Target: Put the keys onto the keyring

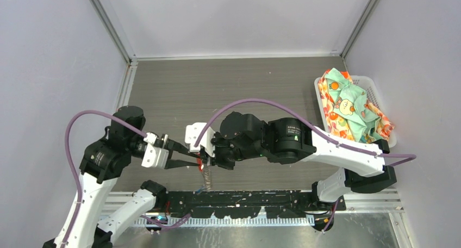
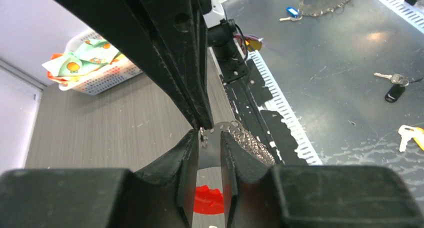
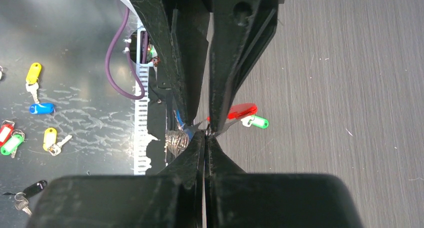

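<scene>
Two hands meet tip to tip above the middle of the near edge of the counter (image 1: pixel 244 85). Right hand (image 3: pixel 206 137) is pinched shut on the keyring (image 1: pixel 206 177), its chain dangling below; left hand (image 2: pixel 209 138) stands slightly parted, its grip unclear. A green-headed key (image 3: pixel 257 121) shows beside the red loop (image 3: pixel 242 110). Lettering on the right arm (image 1: pixel 326 144) is too small to read.

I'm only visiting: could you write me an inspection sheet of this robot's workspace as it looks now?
Surface: grey wood-grain table.
Job's things: keyring lifted between the grippers, chain hanging; green key beside its red loop.
Clutter: basket of cloth at the table's right edge; loose keys on the metal sheet beside the table.
Grippers: left gripper slightly parted, its grip unclear; right gripper shut at the keyring.
Cables: a purple cable loops over each arm.
Surroundings: plain grey walls.
</scene>
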`<state>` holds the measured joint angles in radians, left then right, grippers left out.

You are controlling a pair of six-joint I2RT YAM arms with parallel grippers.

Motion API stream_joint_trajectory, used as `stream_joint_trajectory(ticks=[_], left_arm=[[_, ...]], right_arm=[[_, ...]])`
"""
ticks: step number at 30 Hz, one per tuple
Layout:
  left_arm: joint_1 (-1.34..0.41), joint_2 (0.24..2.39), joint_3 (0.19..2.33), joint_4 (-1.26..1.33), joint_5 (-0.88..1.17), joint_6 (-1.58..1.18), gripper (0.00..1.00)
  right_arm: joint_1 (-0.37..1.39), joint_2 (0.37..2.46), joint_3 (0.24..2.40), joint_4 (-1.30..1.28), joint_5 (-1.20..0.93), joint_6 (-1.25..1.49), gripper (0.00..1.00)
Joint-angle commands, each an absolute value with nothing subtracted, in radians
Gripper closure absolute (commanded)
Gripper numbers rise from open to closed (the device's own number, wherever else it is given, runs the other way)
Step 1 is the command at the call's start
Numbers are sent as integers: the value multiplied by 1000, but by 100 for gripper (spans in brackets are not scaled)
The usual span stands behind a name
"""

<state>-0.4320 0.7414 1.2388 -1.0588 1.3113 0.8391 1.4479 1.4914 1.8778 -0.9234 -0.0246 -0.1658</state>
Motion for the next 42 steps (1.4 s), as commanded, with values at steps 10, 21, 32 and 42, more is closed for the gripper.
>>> stream_joint_trajectory(ticks=[10,21,32,42], left_arm=[[-514,787,1287,-1251,1207,1052,90],[-529,772,1267,-1238,1200,972,80],[-528,677,1141,-929,1096,691,100],[-529,547,1023,-816,1162,869,100]], right_arm=[[1436,1517,1962,-929,-44,-163,99],[1434,1538,1976,-932,-34,-157,99],[1433,1541,1961,-899,-11,-123,99],[1424,1235,1563,-459,114,-85,34]])
